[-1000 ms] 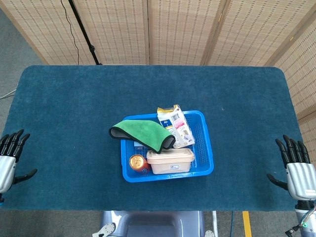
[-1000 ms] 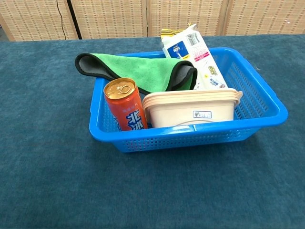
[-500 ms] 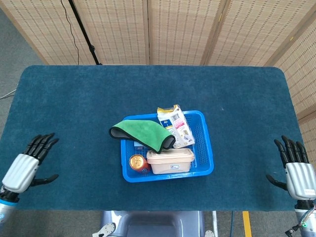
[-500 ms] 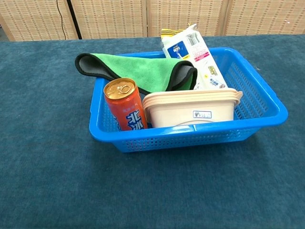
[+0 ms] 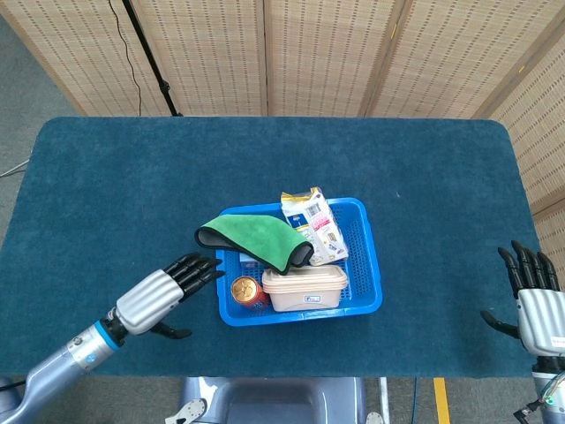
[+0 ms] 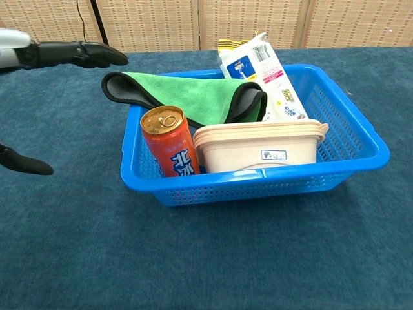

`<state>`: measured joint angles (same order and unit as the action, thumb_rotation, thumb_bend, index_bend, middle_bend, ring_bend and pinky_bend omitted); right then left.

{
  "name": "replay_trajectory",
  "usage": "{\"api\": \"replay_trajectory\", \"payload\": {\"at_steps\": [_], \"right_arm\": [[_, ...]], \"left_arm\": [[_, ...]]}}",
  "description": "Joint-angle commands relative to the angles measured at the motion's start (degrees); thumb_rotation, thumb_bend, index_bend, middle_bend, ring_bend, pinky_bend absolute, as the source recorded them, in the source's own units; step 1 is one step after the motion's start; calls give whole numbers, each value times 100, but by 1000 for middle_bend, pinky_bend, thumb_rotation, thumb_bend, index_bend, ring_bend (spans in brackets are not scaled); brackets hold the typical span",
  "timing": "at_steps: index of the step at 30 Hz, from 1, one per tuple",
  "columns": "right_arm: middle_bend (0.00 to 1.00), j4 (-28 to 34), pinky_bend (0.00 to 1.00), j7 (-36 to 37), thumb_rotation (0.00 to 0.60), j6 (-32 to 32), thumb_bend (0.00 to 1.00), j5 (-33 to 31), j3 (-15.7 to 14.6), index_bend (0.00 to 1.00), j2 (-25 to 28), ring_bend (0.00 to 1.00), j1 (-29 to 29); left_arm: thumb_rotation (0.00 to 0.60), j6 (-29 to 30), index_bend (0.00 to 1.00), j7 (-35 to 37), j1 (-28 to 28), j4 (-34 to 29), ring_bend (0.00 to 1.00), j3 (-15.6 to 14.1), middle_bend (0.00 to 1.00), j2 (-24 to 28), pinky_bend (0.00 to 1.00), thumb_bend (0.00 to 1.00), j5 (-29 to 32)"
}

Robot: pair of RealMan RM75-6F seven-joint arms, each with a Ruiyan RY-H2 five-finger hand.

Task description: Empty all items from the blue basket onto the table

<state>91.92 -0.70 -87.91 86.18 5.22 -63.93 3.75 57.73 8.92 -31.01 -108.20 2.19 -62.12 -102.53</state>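
So far nothing is out: the blue basket (image 5: 371, 265) in the middle of the table (image 5: 106, 177) holds the green cloth (image 5: 252, 237), the orange can (image 6: 169, 150), the beige lunch box (image 5: 305, 288) and the wipes pack (image 5: 313, 225). Left hand (image 5: 163, 296) is near the basket, fingers spread, empty. Right hand (image 5: 534, 305) waits far off, open too
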Motion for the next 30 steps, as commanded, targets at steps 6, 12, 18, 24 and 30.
{"api": "replay_trajectory", "payload": {"at_steps": [6, 12, 18, 24, 30], "right_arm": [[0, 11, 0, 80, 600, 28, 0, -62, 34, 0, 43, 0, 4], [0, 15, 0, 97, 600, 54, 0, -94, 43, 0, 55, 0, 8], [0, -5, 0, 199, 600, 37, 0, -136, 84, 0, 68, 0, 4], [0, -61, 0, 325, 600, 45, 0, -201, 136, 0, 67, 0, 12], [0, -72, 0, 347, 600, 63, 0, -207, 137, 0, 73, 0, 18]], "left_arm": [[600, -838, 0, -1670, -639, -328, 0, 682, 0, -665, 0, 10, 1707], [600, -1035, 0, -2424, -984, -260, 0, 817, 0, -1138, 0, 13, 2513], [600, -1027, 0, -2876, -1216, -184, 0, 847, 0, -1459, 43, 15, 3167], [600, -925, 60, -3149, -1380, -51, 111, 833, 50, -1710, 249, 32, 3588], [600, -769, 292, -3359, -1460, -15, 275, 781, 217, -1819, 401, 104, 3766]]}}
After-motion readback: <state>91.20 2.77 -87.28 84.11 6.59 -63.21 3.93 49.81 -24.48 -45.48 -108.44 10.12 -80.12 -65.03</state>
